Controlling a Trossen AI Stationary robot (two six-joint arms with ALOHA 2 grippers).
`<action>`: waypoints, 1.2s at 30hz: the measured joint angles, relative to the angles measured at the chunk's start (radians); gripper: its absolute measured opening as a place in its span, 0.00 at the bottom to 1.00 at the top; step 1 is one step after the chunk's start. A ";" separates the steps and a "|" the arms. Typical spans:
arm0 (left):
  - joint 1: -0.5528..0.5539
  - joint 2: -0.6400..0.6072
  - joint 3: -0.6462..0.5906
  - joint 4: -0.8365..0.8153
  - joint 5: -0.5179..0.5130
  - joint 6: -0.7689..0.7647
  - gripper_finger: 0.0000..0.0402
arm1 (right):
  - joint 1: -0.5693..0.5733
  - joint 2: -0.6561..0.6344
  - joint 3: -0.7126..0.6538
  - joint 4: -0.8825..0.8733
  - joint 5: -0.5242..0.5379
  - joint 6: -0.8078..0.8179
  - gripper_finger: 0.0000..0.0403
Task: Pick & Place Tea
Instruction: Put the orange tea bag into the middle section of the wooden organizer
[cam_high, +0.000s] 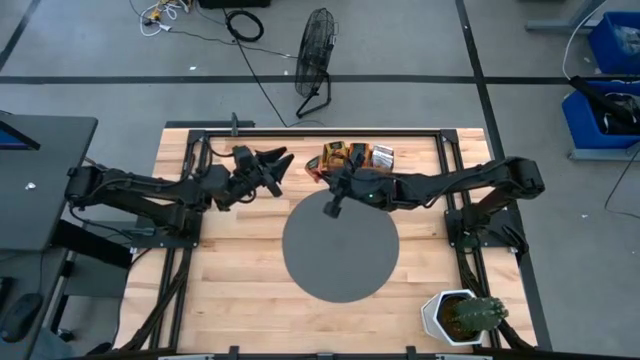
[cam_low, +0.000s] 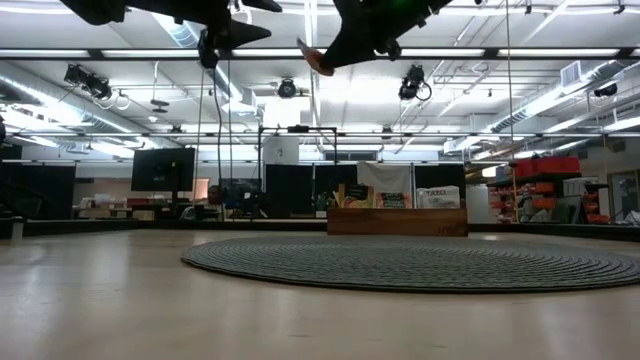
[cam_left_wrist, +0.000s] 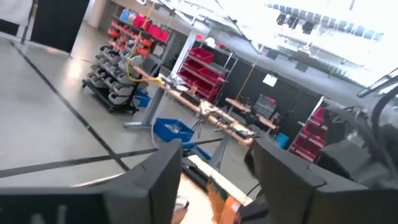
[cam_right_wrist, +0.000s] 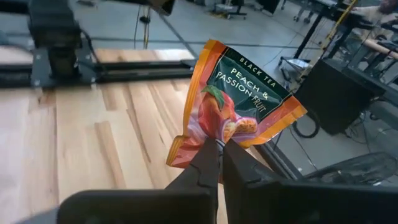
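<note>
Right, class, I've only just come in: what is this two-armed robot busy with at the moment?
The right gripper is shut on a peach and passion fruit tea sachet, held up in the air near the wooden tray of tea at the table's far edge. The round grey mat lies just in front of the tray, bare. The left gripper waits open, raised above the table, holding nothing.

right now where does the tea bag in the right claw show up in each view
high view: the tea bag peeks out as an orange bit at the right claw, beside the tray.
low view: top centre, an orange corner under the dark claw.
left wrist view: cannot tell.
right wrist view: centre, pinched at its lower edge.
Shared landmark: the wooden table.
</note>
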 joint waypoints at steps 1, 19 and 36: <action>0.005 0.000 0.000 0.004 0.009 0.000 0.52 | 0.000 0.006 0.000 0.015 0.010 0.010 0.00; 0.010 0.134 0.000 0.076 0.038 -0.131 0.64 | -0.007 0.013 0.042 0.061 0.076 0.004 0.00; 0.034 0.142 0.000 0.095 0.048 -0.132 0.64 | -0.011 0.013 0.043 0.106 0.021 0.012 0.00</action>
